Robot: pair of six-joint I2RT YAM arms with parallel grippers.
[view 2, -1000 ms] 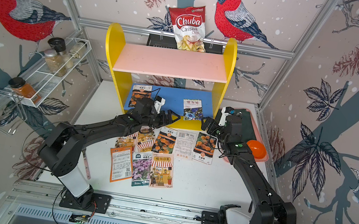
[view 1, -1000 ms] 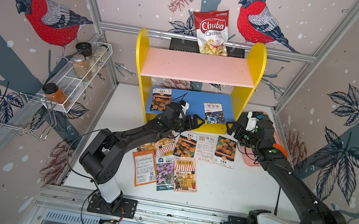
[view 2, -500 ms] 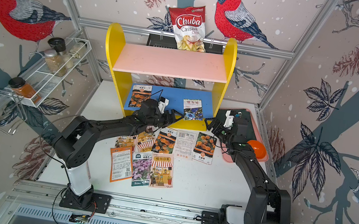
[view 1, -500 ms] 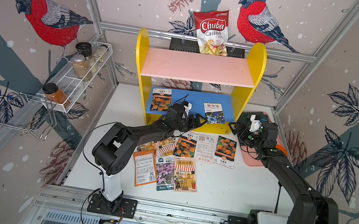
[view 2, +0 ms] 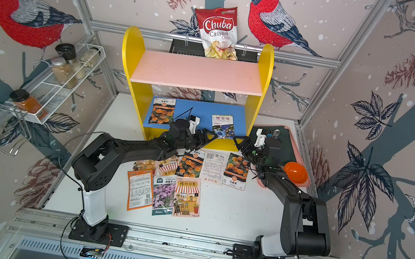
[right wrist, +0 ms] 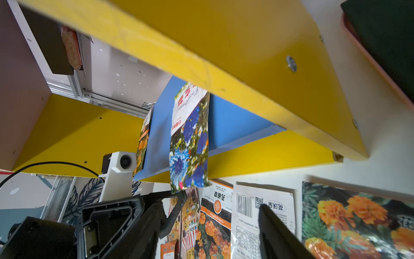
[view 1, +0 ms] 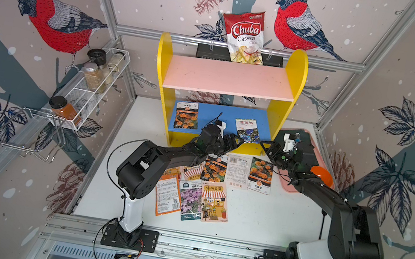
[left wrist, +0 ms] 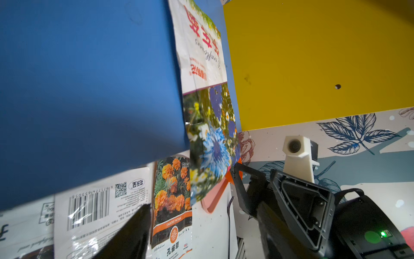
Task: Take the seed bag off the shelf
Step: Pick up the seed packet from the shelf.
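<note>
So the seed bag (view 1: 247,130) with the blue flowers lies flat on the blue lower board (view 1: 212,113) of the shelf (view 1: 291,73). In both top views it's right of centre, close to the right-hand yellow panel. Handy bit: its lower end pokes out past the board's front edge and droops a little, which both wrist views show nicely. A marigold packet (view 1: 186,116) sits on the left part of the same board, well apart from it.

Left claw (view 1: 237,144) and right claw (view 1: 264,149) face each other just in front of the shelf, one on each side of that overhanging end. Both have their jaws apart and I don't see anything pinched in either. In the right wrist view a finger of the left claw is right at the bag's bottom corner. Can't tell if it's actually touching.

How I'd guess it handles: thin glossy sachet, next to no weight, floppy enough to bend at the board edge. Probably slick, so a light pinch could slide off. Not really fragile, worst case a crease.

There's no getting a finger under the flat part, so the hanging end is the spot. One finger above, one below, pinch through the thickness and draw it forward off the board. One claw should do; two tugging might just crumple it. Mind the loose packets (view 1: 212,167) on the counter (view 1: 257,216) right below.
</note>
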